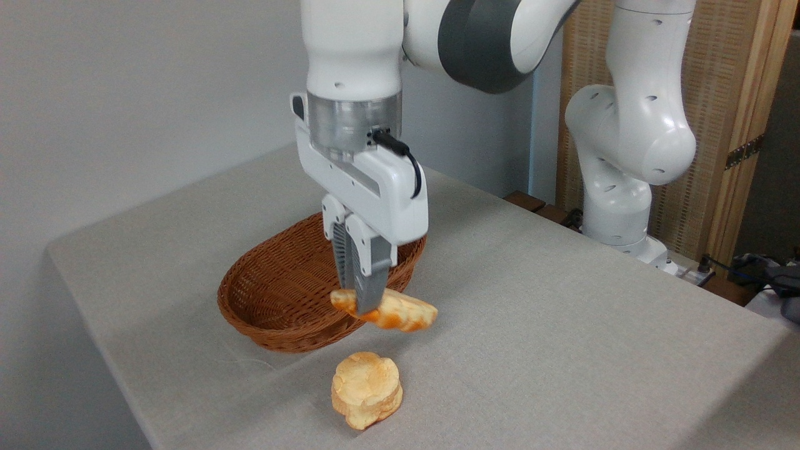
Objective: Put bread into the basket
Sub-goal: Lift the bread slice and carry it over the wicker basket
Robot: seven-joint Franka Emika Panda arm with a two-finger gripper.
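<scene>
The long golden-orange bread (pixel 397 312) hangs in the air, tilted down to the right, with my gripper (pixel 362 305) shut on its left part. It is just off the near right rim of the oval brown wicker basket (pixel 275 281), above the table. The basket stands with nothing visible inside it. My fingers (pixel 369 275) point straight down and cover the middle left of the bread.
A shorter round bun (pixel 366 390) lies on the grey tablecloth in front of the basket, near the table's front edge (pixel 144 425). The arm's white base (pixel 615 206) stands at the far right edge, before a wooden screen (pixel 737 112).
</scene>
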